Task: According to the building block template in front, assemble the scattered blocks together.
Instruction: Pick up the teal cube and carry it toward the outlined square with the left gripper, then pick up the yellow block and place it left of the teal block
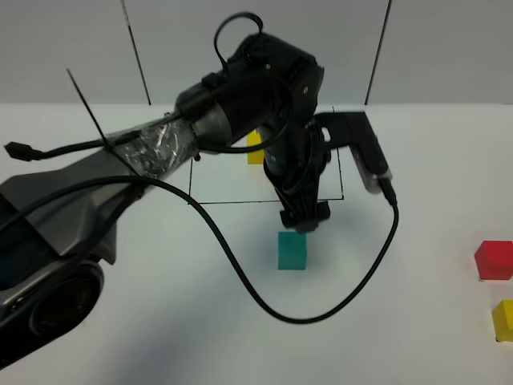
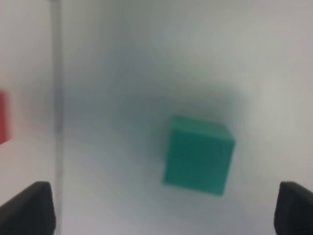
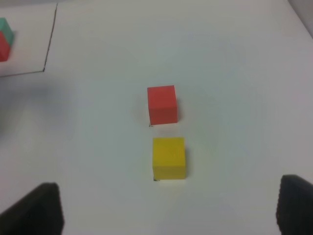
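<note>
Cube (image 2: 198,155), teal, lies just beyond the spread left jaws.

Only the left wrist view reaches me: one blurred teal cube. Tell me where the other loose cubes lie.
Observer: The small red matte cube and the small yellow matte cube sit near the right edge of the white table, apart, red above yellow in the high view.
Operator: Report the right gripper.
Observer: The right gripper has its fingers spread, holding nothing.
Operator: Place the teal one.
Observer: The small teal matte cube stands just outside the black drawn frame, under the left gripper.
</note>
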Motion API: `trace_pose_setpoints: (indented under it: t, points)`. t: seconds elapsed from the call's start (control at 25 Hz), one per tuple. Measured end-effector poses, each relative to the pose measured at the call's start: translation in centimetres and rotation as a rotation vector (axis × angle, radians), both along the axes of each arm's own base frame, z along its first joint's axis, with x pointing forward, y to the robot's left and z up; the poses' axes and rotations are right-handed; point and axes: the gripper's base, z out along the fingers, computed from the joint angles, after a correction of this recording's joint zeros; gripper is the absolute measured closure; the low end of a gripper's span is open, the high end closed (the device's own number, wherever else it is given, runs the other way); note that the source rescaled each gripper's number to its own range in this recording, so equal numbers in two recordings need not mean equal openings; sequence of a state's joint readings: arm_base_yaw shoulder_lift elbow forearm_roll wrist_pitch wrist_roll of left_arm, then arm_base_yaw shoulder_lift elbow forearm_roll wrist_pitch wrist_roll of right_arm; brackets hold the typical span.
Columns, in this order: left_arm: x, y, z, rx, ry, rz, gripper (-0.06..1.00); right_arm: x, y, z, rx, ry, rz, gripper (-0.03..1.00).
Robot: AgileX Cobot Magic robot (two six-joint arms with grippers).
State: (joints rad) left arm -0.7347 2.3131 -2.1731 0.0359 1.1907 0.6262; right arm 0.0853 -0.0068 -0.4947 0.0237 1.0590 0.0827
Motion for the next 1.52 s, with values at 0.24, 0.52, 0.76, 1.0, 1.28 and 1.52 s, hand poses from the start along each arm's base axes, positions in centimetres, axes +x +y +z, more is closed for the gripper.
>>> trace_pose_setpoints:
  t: [0.24, 0.52, 0.76, 1.0, 1.28, 1.52]
  points:
    - [0.0, 3.2, 9.8, -0.055, -0.311, 0.302, -0.06, 0.0, 0.0, 0.0, 0.0, 0.0, 0.0, 0.1]
    - [-2.1, 7.4, 18.0, -0.164, -0.484, 0.434, -0.01, 0.0, 0.0, 0.0, 0.0, 0.0, 0.0, 0.1]
    - [-3.8, 12.2, 23.4, -0.279, -0.567, 0.56, 0.02, 0.0, 0.0, 0.0, 0.0, 0.0, 0.0, 0.1]
    - [-7.2, 17.7, 28.7, -0.386, -0.668, 0.657, 0.05, 0.0, 0.0, 0.0, 0.0, 0.0, 0.0, 0.1]
    - [-13.5, 24.0, 31.9, -0.41, -0.758, 0.724, 0.07, 0.0, 0.0, 0.0, 0.0, 0.0, 0.0, 0.1]
    - [-20.7, 29.1, 32.3, -0.38, -0.866, 0.771, 0.08, 0.0, 0.0, 0.0, 0.0, 0.0, 0.0, 0.1]
